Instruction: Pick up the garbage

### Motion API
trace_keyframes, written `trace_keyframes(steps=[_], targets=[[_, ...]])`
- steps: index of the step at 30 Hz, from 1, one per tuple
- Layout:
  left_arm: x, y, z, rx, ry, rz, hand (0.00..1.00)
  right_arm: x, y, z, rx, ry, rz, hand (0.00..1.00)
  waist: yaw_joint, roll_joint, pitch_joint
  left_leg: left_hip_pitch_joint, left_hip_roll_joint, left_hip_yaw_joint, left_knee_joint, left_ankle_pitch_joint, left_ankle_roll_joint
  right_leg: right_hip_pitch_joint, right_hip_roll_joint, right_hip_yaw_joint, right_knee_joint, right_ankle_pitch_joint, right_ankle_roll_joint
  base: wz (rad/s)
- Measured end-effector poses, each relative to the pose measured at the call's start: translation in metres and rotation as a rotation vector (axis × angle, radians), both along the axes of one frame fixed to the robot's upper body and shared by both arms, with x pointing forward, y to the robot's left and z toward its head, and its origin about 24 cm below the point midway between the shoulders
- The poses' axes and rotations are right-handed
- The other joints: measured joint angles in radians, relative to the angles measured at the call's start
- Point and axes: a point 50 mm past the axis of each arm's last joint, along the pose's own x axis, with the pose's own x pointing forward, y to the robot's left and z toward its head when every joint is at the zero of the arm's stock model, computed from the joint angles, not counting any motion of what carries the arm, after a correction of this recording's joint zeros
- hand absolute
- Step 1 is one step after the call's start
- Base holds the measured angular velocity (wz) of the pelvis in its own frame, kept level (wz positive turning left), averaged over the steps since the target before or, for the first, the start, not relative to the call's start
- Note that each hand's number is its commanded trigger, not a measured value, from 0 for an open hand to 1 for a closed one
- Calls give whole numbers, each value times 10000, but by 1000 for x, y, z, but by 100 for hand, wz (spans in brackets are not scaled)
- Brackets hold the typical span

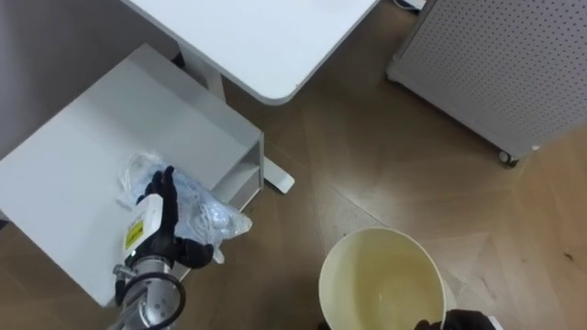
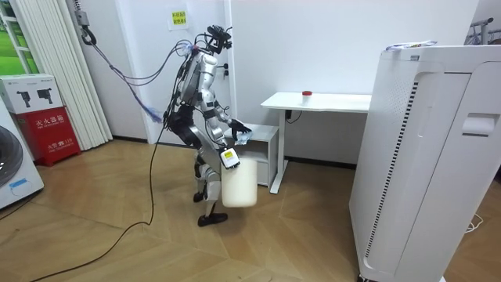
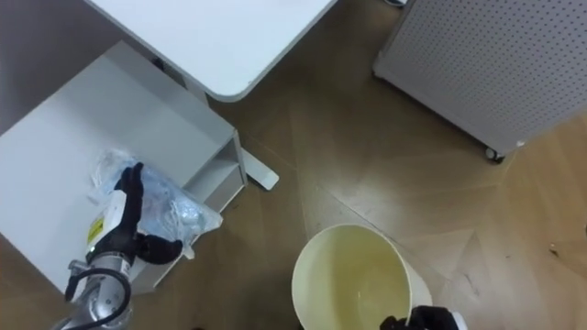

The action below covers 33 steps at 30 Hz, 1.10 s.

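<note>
A crumpled clear plastic bag (image 1: 209, 216) lies on top of a low white cabinet (image 1: 92, 156) beside the desk. My left hand (image 1: 163, 223) rests on the bag, its fingers laid over the plastic and its thumb spread out to the side, not pinching it yet. A cream waste bin (image 1: 367, 266) hangs at the lower right, its mouth open upward and its inside empty. My right hand (image 1: 466, 321) grips the bin's near rim; just its dark knuckles show. In the room view I stand bent toward the cabinet (image 2: 262, 149), with the bin (image 2: 239, 185) in front of my legs.
A white desk (image 1: 266, 37) overhangs the cabinet's far side, its foot (image 1: 278, 179) on the wood floor. A white perforated panel on castors (image 1: 495, 64) stands at the upper right. Open floor lies between the bin and that panel.
</note>
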Motion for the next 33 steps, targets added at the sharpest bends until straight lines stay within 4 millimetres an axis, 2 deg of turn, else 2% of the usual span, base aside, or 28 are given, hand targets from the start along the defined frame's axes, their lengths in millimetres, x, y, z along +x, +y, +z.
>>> trace_keyframes(steps=[1, 2, 8, 12, 18, 24, 29, 32, 33], targets=[[1, 0, 0, 89, 84, -42, 0, 0, 0, 0, 8, 18, 6, 100, -11, -3, -1, -21, 5, -1, 32, 0, 0, -15, 0, 4, 5, 0, 0, 0], [2, 0, 1, 117, 124, -42, 100, 0, 0, 0, 14, 40, 9, 100, -19, -3, -1, -22, 4, -1, 32, -1, 1, -16, -2, 4, 3, 0, 0, 0], [10, 4, 9, 331, 274, 54, 100, 2, 4, 1, 92, 94, 127, 100, -91, -2, -4, -28, 2, -32, 44, 6, 9, -31, 7, 5, 31, 6, 2, 0], [19, 13, 23, 646, 29, 286, 100, 2, 4, 1, 100, 152, 130, 100, -82, 24, -20, -13, -5, -40, 52, 29, 25, -10, 5, 0, 40, 44, -3, 0], [21, 11, 23, 576, 133, 381, 100, 2, 5, 0, 99, 225, 151, 100, -57, 39, -33, 99, -20, -43, -25, 40, 26, 115, -2, -32, -37, 51, 8, 0], [11, 13, 11, 481, 459, 388, 100, 1, 9, 0, -128, 152, 228, 100, -11, 114, -78, 133, -1, -12, -129, 48, 10, 144, 7, -58, -166, 78, -20, -1], [3, 13, 3, -995, 514, 785, 100, 2, 12, 3, -124, -217, 304, 100, 194, 111, -80, 151, -4, 37, -157, 47, 9, 111, -3, -11, -153, 77, -20, 0], [-10, 1, -11, -1813, 790, 528, 100, -1, 17, 0, 35, -288, 333, 100, 258, 90, -97, 392, -43, 80, -274, 48, 8, 328, -39, -3, -177, 66, -1, 1], [-18, -10, -19, -2293, 1000, 289, 100, -5, 19, -2, 102, -242, 302, 100, 314, 77, -111, 526, -69, 81, -360, 54, 2, 451, -43, -3, -258, 55, 11, 4]])
